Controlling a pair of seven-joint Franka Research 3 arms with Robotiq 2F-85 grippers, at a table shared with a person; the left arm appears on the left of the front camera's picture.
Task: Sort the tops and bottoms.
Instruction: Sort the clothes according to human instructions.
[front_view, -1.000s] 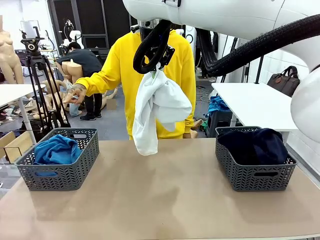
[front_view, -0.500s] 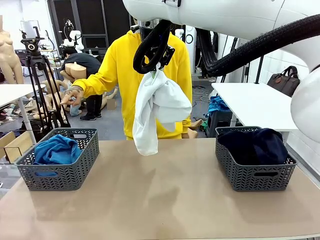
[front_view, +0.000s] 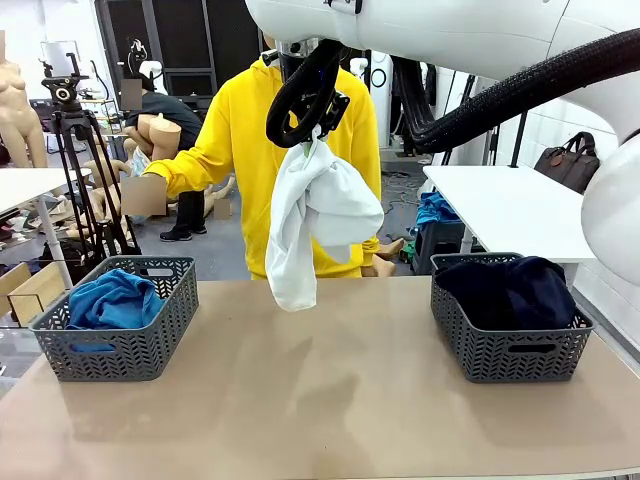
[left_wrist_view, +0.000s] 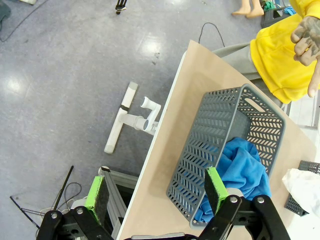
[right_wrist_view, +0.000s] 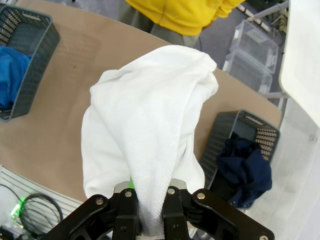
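The bare middle of the table (front_view: 340, 390) lies open between the left basket (front_view: 120, 345) and the right basket (front_view: 510, 345). Above its far half the white garment (front_view: 315, 220) hangs from the right gripper (front_view: 312, 135), blocking passage there. Behind it stands the person in the yellow hoodie (front_view: 240, 140).

Left gripper (left_wrist_view: 156, 192) at bottom of frame, green pads (left_wrist_view: 215, 190) wide apart, nothing between. Grey basket (left_wrist_view: 200, 150) at centre right, resting on tan table (left_wrist_view: 165, 165) near its edge. Bright blue garment (left_wrist_view: 243, 170) bunched inside basket, lower right. White garment (left_wrist_view: 305, 186) at right edge, partly cut off. Yellow hoodie (left_wrist_view: 280, 60) in upper right, person's hand (left_wrist_view: 309, 40) just in front. Grey floor (left_wrist_view: 65, 85) across left half.
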